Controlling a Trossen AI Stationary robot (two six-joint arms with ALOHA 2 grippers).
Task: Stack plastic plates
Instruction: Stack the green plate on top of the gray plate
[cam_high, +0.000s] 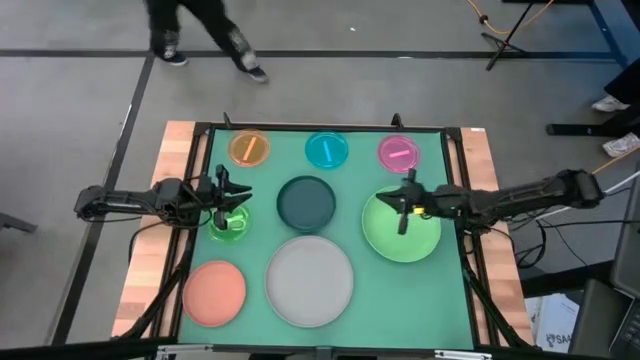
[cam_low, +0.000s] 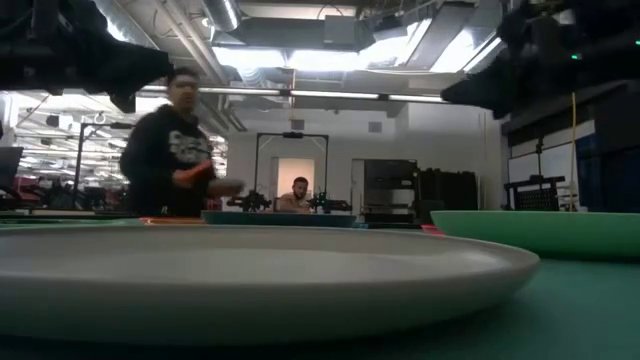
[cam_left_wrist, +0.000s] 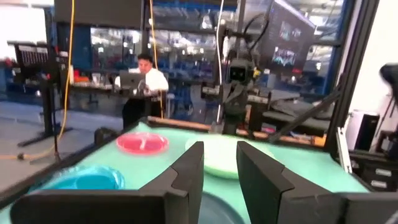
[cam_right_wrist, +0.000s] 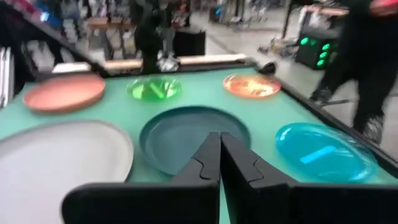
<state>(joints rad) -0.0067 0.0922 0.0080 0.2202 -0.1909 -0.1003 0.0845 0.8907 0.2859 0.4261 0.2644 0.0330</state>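
Observation:
Eight plates lie flat and apart on the green mat: orange (cam_high: 249, 148), cyan (cam_high: 327, 150) and magenta (cam_high: 398, 153) along the far edge, dark teal (cam_high: 306, 202) in the middle, translucent green (cam_high: 229, 222) at left, light green (cam_high: 400, 225) at right, salmon (cam_high: 215, 292) and grey-white (cam_high: 310, 280) near. My left gripper (cam_high: 230, 195) (cam_left_wrist: 221, 168) hangs open above the translucent green plate. My right gripper (cam_high: 404, 207) (cam_right_wrist: 219, 155) is shut and hovers over the light green plate's far-left part, facing the dark teal plate (cam_right_wrist: 186, 137). Both arms are raised clear in the low view.
A black frame (cam_high: 320, 128) borders the mat, with wooden table strips (cam_high: 170, 160) at left and right. A person (cam_high: 200, 30) walks beyond the far edge; another person (cam_low: 175, 140) sits far off in the background. Bare mat (cam_high: 250, 250) lies between the plates.

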